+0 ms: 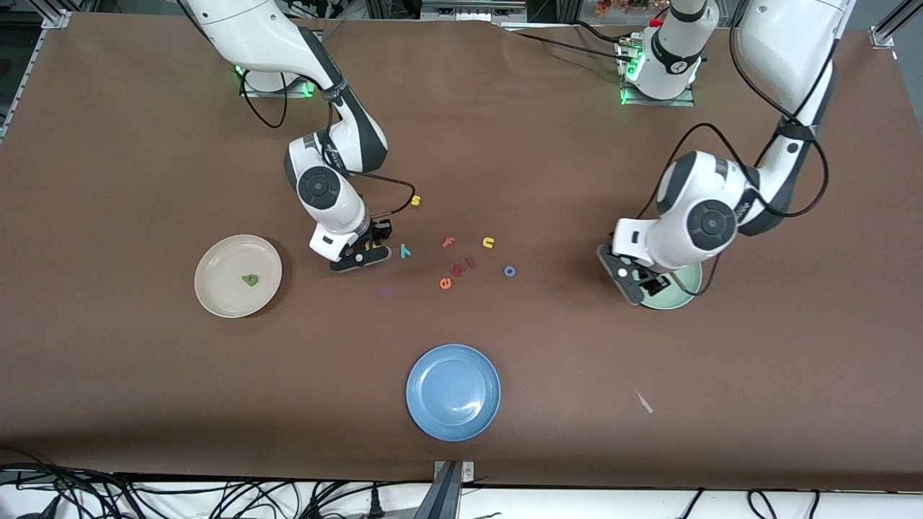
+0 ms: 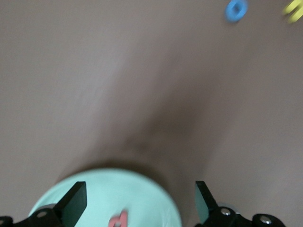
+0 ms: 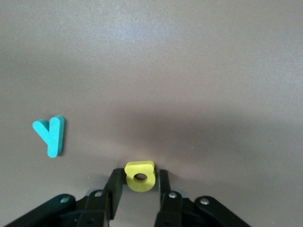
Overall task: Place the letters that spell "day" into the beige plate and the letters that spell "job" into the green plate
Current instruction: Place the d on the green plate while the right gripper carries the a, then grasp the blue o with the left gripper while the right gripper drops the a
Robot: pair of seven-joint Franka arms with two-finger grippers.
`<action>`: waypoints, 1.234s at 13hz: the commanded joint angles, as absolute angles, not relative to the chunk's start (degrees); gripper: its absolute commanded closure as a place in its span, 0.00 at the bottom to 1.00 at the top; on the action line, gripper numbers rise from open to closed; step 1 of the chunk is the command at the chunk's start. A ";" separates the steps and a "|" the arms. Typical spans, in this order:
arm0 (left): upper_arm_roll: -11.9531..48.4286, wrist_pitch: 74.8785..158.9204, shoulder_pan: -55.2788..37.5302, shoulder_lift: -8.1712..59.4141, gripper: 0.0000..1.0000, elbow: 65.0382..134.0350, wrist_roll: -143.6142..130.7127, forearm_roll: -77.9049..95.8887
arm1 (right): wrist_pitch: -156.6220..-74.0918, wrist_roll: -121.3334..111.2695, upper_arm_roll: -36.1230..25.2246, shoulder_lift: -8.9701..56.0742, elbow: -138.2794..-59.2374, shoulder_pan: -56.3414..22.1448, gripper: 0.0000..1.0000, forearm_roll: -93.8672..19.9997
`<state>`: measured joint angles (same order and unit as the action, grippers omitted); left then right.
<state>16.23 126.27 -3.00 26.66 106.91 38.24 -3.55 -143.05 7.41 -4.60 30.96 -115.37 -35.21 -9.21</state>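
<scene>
The right gripper [image 3: 140, 185] is closing around the small yellow foam "a" [image 3: 140, 176]; the left gripper [image 2: 140, 201], spread, hangs over the pale green plate [image 2: 151, 198].

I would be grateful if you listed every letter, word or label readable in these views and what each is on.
No printed words or labels are readable; only foam letters lying on the table or plates:
"s": yellow letter
"y": teal letter
"f": salmon letter
"u": yellow letter
"o": blue ring
"e": orange letter
"b": red letter on the green plate
Marking on the left arm: too small.
</scene>
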 commanded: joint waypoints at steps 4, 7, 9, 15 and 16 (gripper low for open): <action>16.35 125.41 -12.56 34.88 0.00 95.89 23.49 -0.09 | -142.56 8.00 -4.39 32.17 -114.43 -35.42 0.65 -8.88; 16.35 126.12 -15.81 39.00 0.00 90.82 19.27 0.52 | -142.56 8.00 -4.39 32.17 -114.35 -35.68 0.68 -8.88; 16.35 126.21 -18.18 40.69 0.04 89.83 17.23 0.35 | -142.65 8.17 -4.39 32.26 -114.35 -35.68 0.72 -8.96; 16.09 133.07 -19.69 43.86 0.41 89.47 16.79 -0.09 | -142.38 7.91 -4.48 32.34 -113.12 -35.51 0.78 -8.96; 16.00 133.07 -19.43 43.86 0.44 89.82 17.40 -0.17 | -141.77 7.82 -4.66 32.08 -112.85 -35.42 0.79 -8.96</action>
<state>16.67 132.95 -19.12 43.05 91.07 17.00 -0.83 -142.84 7.56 -4.58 31.15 -114.80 -35.32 -9.20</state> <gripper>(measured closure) 0.405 0.722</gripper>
